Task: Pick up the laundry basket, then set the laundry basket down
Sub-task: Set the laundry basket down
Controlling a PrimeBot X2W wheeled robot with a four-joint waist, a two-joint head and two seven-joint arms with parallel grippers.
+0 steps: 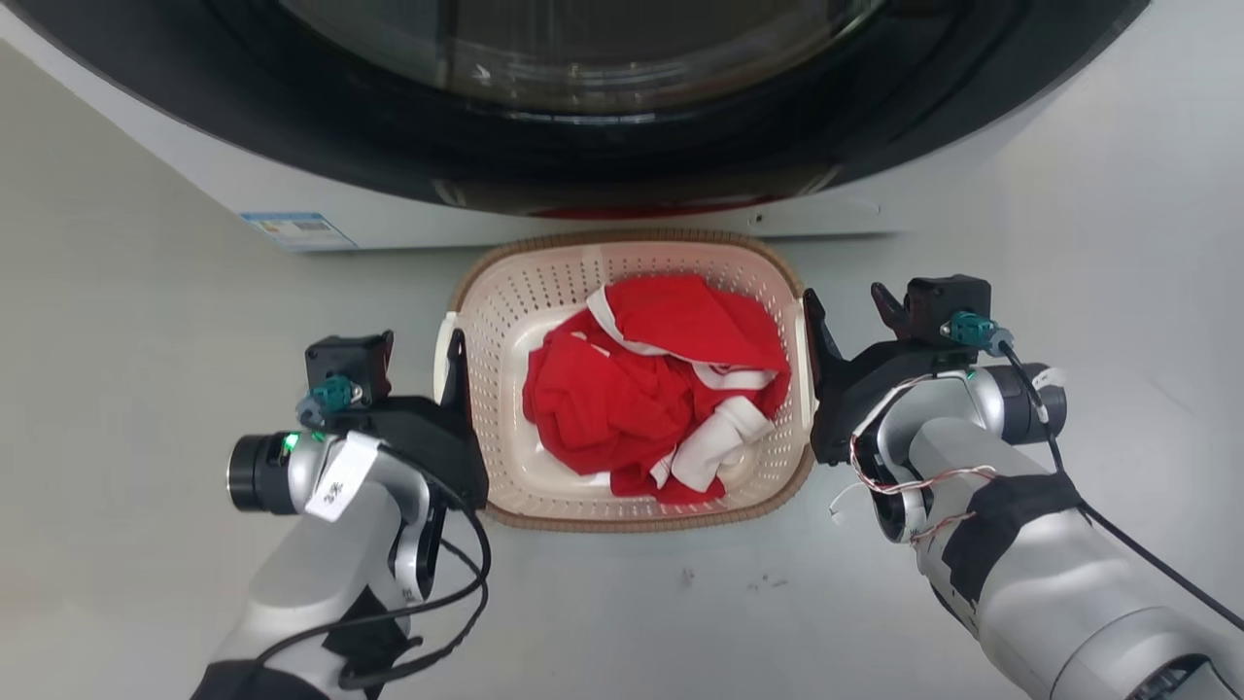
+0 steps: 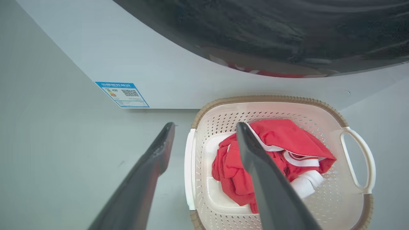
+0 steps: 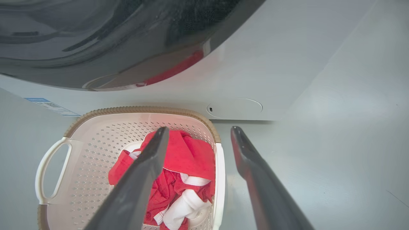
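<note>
From the head view, the laundry basket (image 1: 544, 292) sat on the floor (image 1: 117, 340) just in front of the washing machine (image 1: 224, 165), mouth up, with red and white clothes (image 1: 641, 389) heaped inside. Its long axis looked to run side to side, handle to handle, in line with the machine's front, though the shape was close to square. The left gripper (image 1: 447, 365) was at the left handle (image 1: 440, 335) and the right gripper (image 1: 816, 326) at the right handle (image 1: 801, 340); how their jaws stood could not be told from there. In the left wrist view, the left gripper (image 2: 204, 124) had its two fingers spread fairly wide, holding nothing, with the white left handle lying between them; whether either finger touched it could not be told. A blue label (image 2: 123, 94) sat near the machine's lower corner. In the right wrist view, the right gripper (image 3: 199, 127) was likewise parted and empty, with the right handle between its fingers. The basket was probably light and fairly stiff, with some give in its holed plastic walls, and the soft load likely added little weight. The smooth handles could slip, so the best hold seemed to be both handles at their middles, squeezed evenly to keep it level.
</note>
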